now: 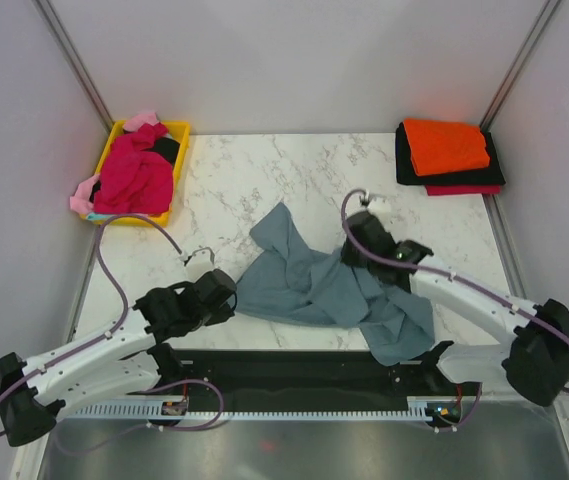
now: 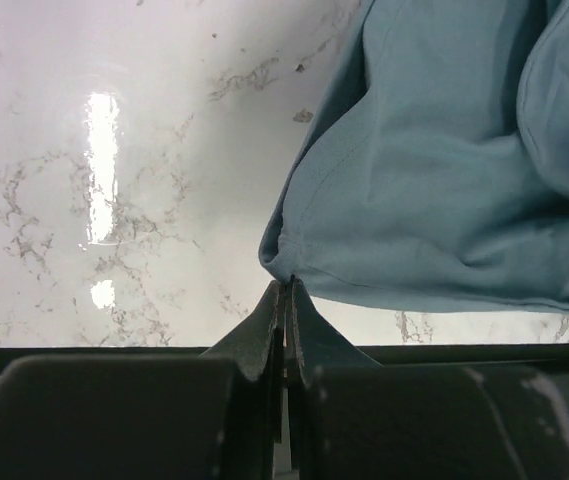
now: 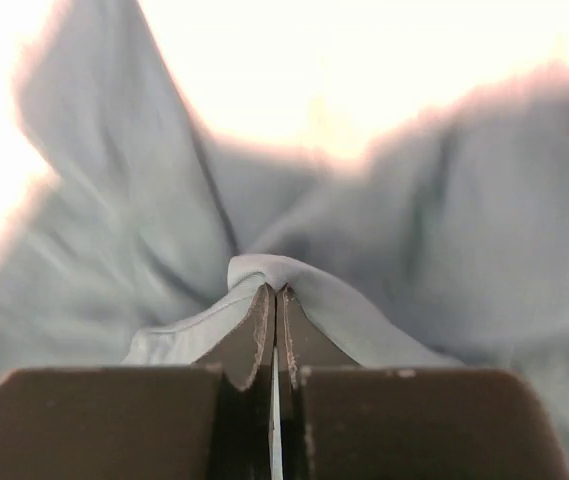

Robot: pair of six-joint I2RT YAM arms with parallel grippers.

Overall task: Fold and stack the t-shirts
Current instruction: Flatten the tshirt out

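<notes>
A large slate blue-grey t-shirt [image 1: 324, 285] lies crumpled in the middle of the marble table. My left gripper [image 2: 289, 283] is shut on a corner of its hem [image 2: 279, 255] at the shirt's left edge [image 1: 239, 295]. My right gripper [image 3: 276, 290] is shut on a raised fold of the same shirt [image 3: 269, 268] near its upper right part [image 1: 359, 255]. A folded stack with an orange shirt [image 1: 446, 145] on black and red ones sits at the back right. Magenta [image 1: 136, 172], pink and black shirts lie heaped in the yellow tray [image 1: 177, 130].
The yellow tray stands at the back left by the wall. The marble tabletop [image 1: 254, 180] ends at a dark rail [image 1: 294, 365] near the arm bases. Grey walls close in on both sides.
</notes>
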